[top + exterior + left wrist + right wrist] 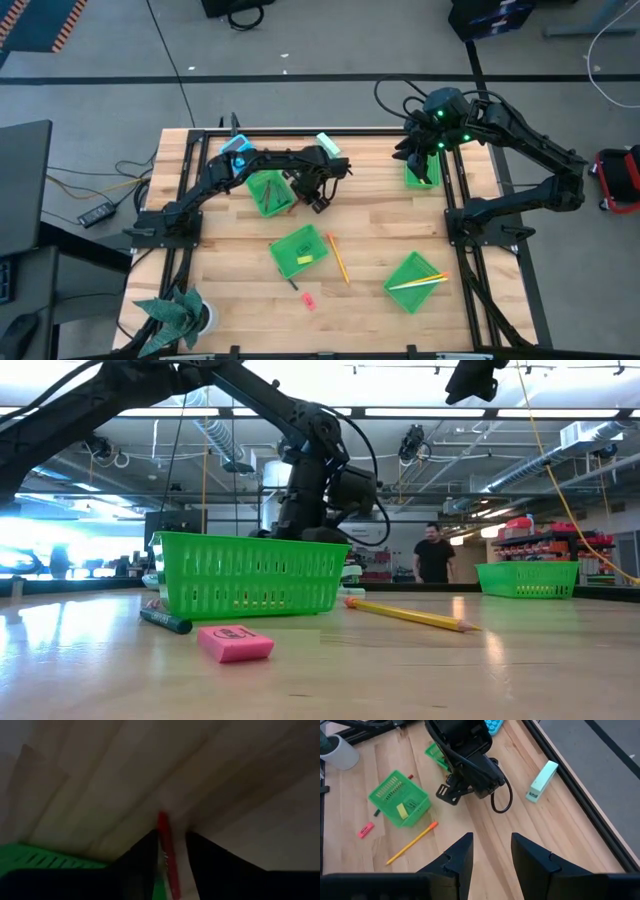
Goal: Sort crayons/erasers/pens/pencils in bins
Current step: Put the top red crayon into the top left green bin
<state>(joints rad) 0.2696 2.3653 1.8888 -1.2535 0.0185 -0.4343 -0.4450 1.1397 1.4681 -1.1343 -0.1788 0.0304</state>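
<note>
A: Start with the big things. What is on the table (240,225)?

B: Four green bins. One sits at the far left (268,192), one near the middle (298,250), one at the near right (415,282) with long pencils (420,281) across it, and one at the far right (421,170) under the right arm.

A: And the arms?

B: The left gripper (318,196) hangs low just beside the far-left bin. Its wrist view shows a red crayon (167,855) between its two dark fingers (142,857). The jaws are still part open about it, not yet gripping. The right gripper (491,851) waits over the far-right bin, fingers parted, nothing between them.

A: Which way does the crayon lie?

B: Its long axis runs straight out ahead of the left gripper, in line with the fingers. The green bin wall (45,857) lies off to one side of it, close by. The left arm is much the nearer; I judge a short sideways carry is all that is needed once the jaws close.

A: Loose items?

B: A yellow pencil (338,259), a pink eraser (234,642) and a dark crayon (165,621) lie on the near boards.

A: Any writing?

B: A stamped mark on the pink eraser, too faint to read.
</note>
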